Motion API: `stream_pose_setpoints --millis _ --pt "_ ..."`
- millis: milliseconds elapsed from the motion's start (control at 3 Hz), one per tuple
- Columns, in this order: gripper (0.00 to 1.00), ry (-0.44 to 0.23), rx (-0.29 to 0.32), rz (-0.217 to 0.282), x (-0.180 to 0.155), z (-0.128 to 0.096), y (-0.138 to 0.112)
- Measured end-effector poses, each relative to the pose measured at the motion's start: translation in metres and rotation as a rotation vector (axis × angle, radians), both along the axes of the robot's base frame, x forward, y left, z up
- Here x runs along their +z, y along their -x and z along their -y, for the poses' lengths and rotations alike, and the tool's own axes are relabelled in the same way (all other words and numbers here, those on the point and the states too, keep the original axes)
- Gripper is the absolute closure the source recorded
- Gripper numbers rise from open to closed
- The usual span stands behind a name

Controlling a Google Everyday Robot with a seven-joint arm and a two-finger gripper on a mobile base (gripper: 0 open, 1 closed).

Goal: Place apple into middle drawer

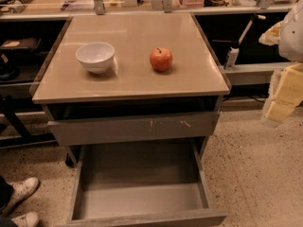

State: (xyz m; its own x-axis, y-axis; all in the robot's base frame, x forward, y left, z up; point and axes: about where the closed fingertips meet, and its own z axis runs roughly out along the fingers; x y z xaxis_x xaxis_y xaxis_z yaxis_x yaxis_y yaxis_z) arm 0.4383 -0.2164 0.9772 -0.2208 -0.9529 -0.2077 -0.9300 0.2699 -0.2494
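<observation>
The red-orange apple (161, 59) with a short dark stem stands upright on the beige cabinet top (137, 30), right of centre. The middle drawer (142, 200) is pulled far out at the bottom of the view, and its smooth grey floor is bare. My gripper (284, 98), pale yellow under a white arm, hangs at the right edge of the view. It is beside the cabinet, well to the right of the apple and higher than the top. It holds nothing that I can see.
A white bowl (95, 56) sits on the top, left of the apple. The upper drawer (132, 126), with pale scratches on its front, is slightly open above the middle drawer. A person's white shoes (21, 190) are at the lower left. Dark shelves flank the cabinet.
</observation>
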Motion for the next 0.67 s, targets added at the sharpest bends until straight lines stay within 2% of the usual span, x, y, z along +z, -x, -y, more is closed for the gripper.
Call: stream_pose_setpoints --millis 333,667 --pt "0.0 0.0 0.0 0.0 0.0 0.0 0.0" --pt "0.0 -0.094 -0.054 0.025 -0.005 -0.005 -0.021"
